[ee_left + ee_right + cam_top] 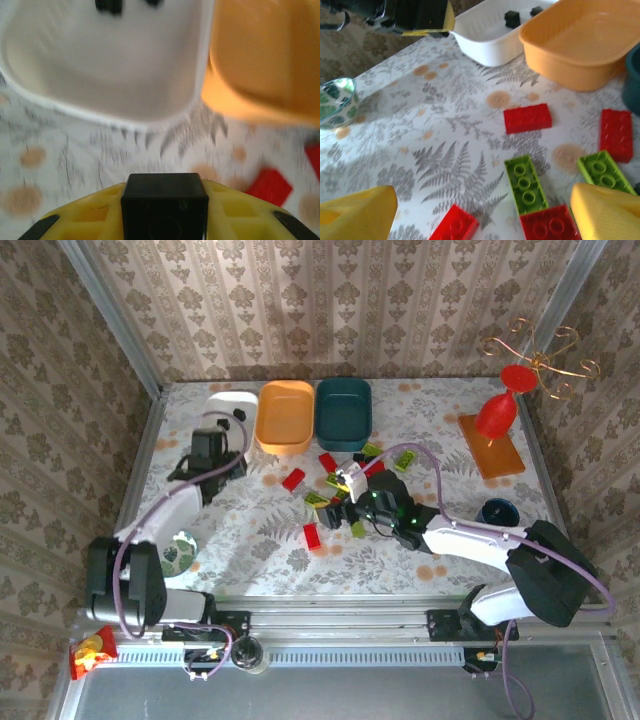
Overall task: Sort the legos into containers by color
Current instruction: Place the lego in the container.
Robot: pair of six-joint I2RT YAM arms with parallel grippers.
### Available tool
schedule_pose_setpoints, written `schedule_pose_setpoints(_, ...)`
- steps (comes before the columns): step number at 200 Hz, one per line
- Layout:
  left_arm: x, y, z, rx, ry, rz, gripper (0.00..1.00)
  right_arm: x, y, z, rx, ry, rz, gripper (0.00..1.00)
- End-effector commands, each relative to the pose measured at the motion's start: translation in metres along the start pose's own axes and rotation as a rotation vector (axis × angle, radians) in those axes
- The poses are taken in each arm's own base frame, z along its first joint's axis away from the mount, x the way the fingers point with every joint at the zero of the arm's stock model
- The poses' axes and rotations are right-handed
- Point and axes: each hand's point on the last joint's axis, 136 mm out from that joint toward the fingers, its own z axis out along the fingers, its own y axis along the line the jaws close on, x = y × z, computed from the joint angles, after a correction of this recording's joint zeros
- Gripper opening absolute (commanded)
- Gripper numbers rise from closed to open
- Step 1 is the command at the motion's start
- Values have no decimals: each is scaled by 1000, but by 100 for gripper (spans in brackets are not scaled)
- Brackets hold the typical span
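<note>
My left gripper (165, 210) is shut on a small black lego cube (165, 200), held just in front of the white tray (100, 65). That tray has black bricks (107, 5) at its far end. The orange tray (285, 417) and the dark teal tray (343, 413) stand to its right. From above, the left gripper (215, 445) is at the white tray's (236, 400) near edge. My right gripper (480, 220) hangs open over scattered legos: red bricks (527, 118) and lime green bricks (526, 183). From above, the right gripper (338, 502) is over the brick pile.
A green patterned bowl (183, 552) sits near the left arm's base. A dark blue cup (497, 510) is at the right. A red goblet (500, 410) stands on an orange board (492, 450) at the back right, beside a gold wire stand (540, 355).
</note>
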Motion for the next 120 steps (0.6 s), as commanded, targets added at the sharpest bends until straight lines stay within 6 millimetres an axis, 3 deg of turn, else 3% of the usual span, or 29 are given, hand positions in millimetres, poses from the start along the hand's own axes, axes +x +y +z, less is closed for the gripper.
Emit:
schedule_pose_setpoints(1, -31, 1, 27, 34, -12, 14, 31, -17, -19, 13, 169, -9, -8, 92)
schedule_pose_setpoints(43, -67, 11, 80, -4, 52, 15, 32, -60, -28, 46, 255, -147, -23, 96)
schedule_pose_setpoints(69, -79, 18, 106, -44, 92, 37, 34, -71, -31, 65, 278, -139, -25, 97)
schedule_pose_setpoints(97, -88, 16, 128, -23, 128, 32, 48, -65, -43, 62, 352, -92, -39, 99)
schedule_pose_setpoints(120, -102, 12, 125, -21, 118, 50, 65, -38, -72, 42, 465, 64, -12, 100)
